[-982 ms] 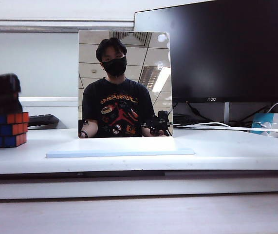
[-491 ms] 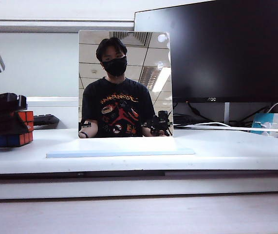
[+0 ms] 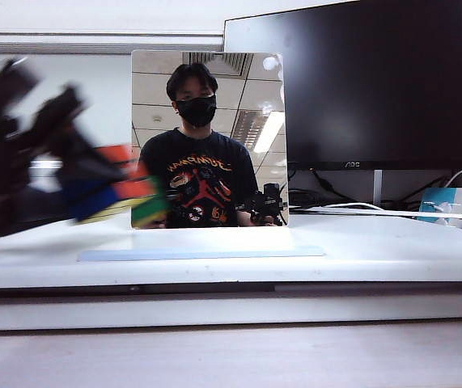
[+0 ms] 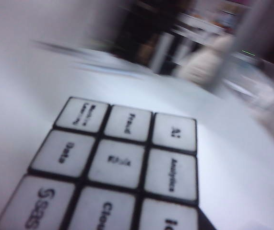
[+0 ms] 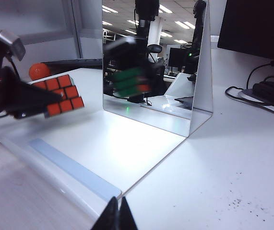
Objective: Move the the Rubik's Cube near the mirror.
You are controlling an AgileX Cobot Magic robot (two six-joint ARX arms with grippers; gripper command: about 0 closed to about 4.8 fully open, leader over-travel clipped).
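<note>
Exterior view: L gripper [image 3: 93, 182] clamps gridded Rubik's Cube [image 3: 121, 190]; R gripper [image 5: 116, 216] closed

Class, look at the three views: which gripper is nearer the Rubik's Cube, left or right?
Left. The left gripper holds the Rubik's Cube in the air beside the mirror. The right gripper sits shut, well apart from the cube, facing the mirror from the other side.

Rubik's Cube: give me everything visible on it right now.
The Rubik's Cube is a glossy 3x3 with black grid lines. It is off the table, tilted, shut in the left gripper and carried in front of the mirror at its left edge. Orange-red, blue and green faces show, motion-blurred in the exterior view; its green face reflects in the glass. The left wrist view shows a white face with printed words. The right gripper is shut, well clear of it.
</note>
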